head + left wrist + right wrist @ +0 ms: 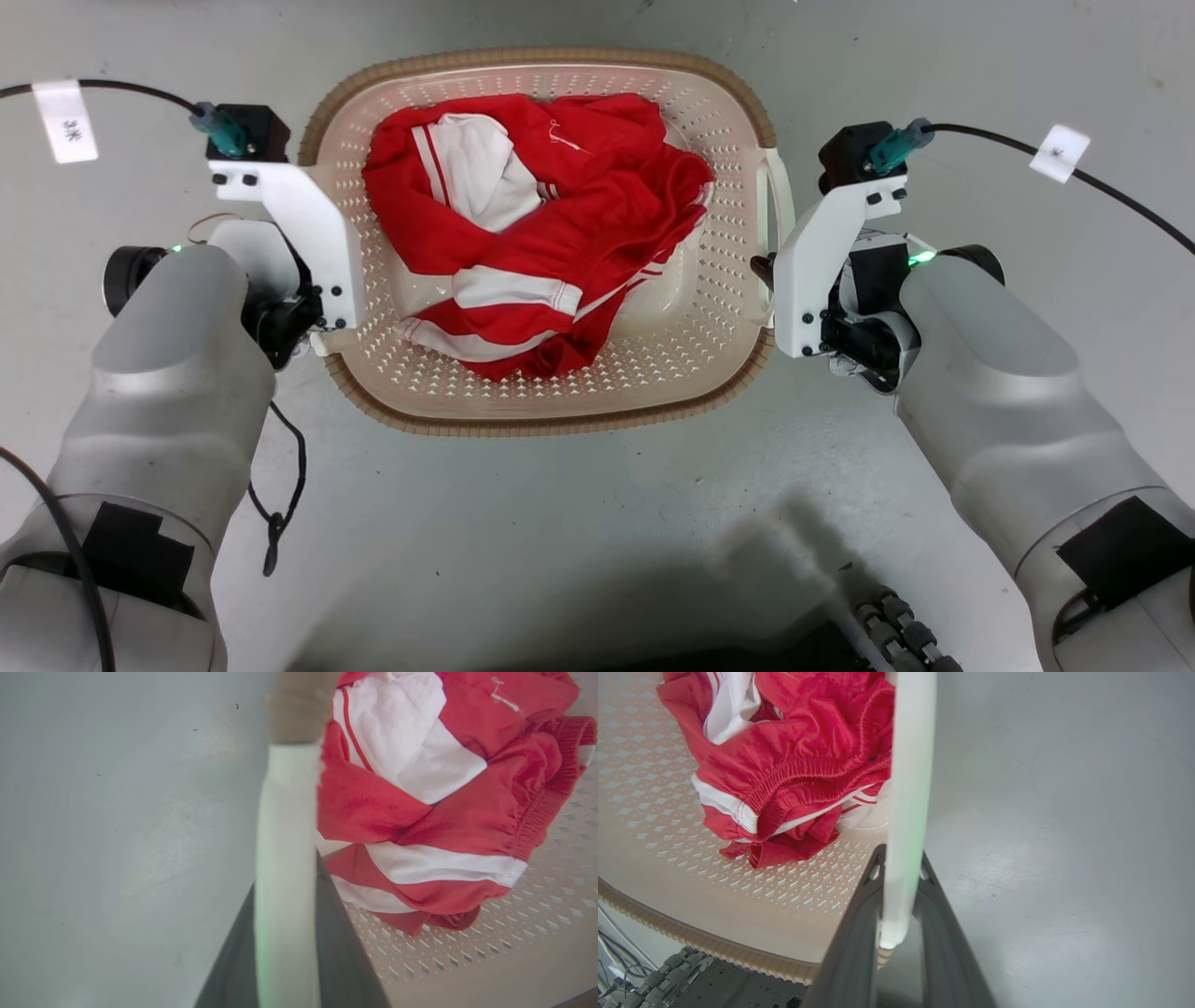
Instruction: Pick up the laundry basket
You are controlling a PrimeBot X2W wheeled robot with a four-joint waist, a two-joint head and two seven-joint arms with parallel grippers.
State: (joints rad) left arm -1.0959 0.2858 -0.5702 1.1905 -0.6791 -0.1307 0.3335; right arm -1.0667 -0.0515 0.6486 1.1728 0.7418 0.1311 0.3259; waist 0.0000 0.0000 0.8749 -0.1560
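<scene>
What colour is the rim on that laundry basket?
Brown, with a ribbed woven look. The rim of the laundry basket shows best in the head view.

The floor point(579, 523) is smooth pale grey, faintly speckled and scuffed. The basket point(541, 427) is over the middle of it, though whether it rests there or hangs just clear, I can't tell.

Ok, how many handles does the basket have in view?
2, on opposite sides of the basket. The left handle sits between the fingers of the left end effector; the right handle between those of the right end effector.
</scene>
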